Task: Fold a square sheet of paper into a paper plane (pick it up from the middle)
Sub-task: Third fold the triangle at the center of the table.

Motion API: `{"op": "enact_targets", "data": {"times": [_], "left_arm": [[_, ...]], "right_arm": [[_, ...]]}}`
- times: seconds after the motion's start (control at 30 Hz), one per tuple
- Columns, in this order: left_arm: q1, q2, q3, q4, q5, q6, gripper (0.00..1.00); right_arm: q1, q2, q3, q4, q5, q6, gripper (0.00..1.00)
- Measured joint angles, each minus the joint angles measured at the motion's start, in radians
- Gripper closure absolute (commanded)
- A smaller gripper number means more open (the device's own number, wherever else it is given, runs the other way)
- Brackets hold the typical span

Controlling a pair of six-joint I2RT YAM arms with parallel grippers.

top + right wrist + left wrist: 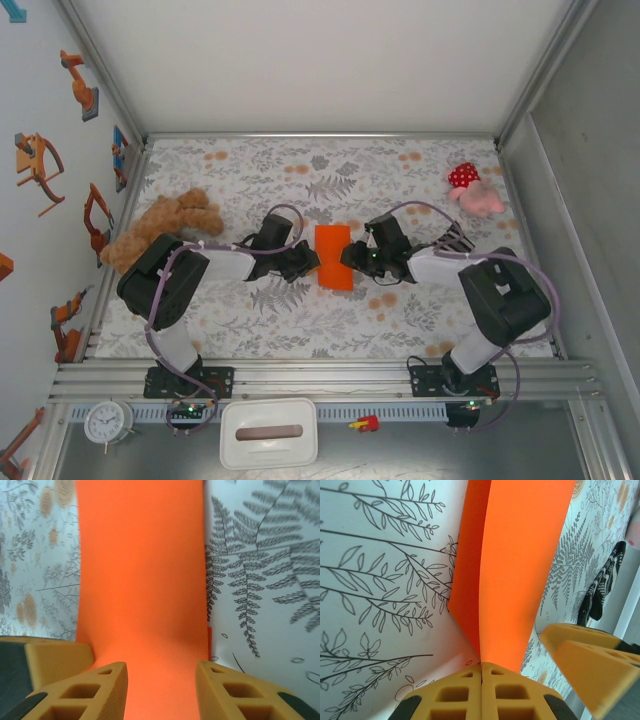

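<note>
The square sheet of paper [333,256] is bright orange and lies folded into a narrow rectangle at the middle of the table. My left gripper [305,262] is at its left edge. In the left wrist view the fingers [455,695] are pressed together and the paper [515,570] rises from their tips in two layers. My right gripper [352,258] is at the paper's right edge. In the right wrist view it [162,680] stands open, with the orange paper [142,580] lying under the gap between its fingers.
A brown teddy bear [160,228] lies at the left, close behind my left arm. A red-and-pink polka-dot plush [472,188] sits at the back right. The white side wall [60,200] runs close along the left. A white box [268,432] stands below the front rail.
</note>
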Motion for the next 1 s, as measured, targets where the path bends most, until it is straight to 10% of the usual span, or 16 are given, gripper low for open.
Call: {"op": "enact_targets", "data": {"times": [0.43, 1.0], "left_arm": [[0.000, -0.005, 0.017, -0.008, 0.008, -0.050, 0.95], [0.000, -0.005, 0.035, -0.038, 0.014, -0.070, 0.95]], "right_arm": [[0.213, -0.195, 0.023, -0.238, 0.282, -0.350, 0.45], [0.439, -0.034, 0.089, -0.255, 0.513, -0.584, 0.45]]}}
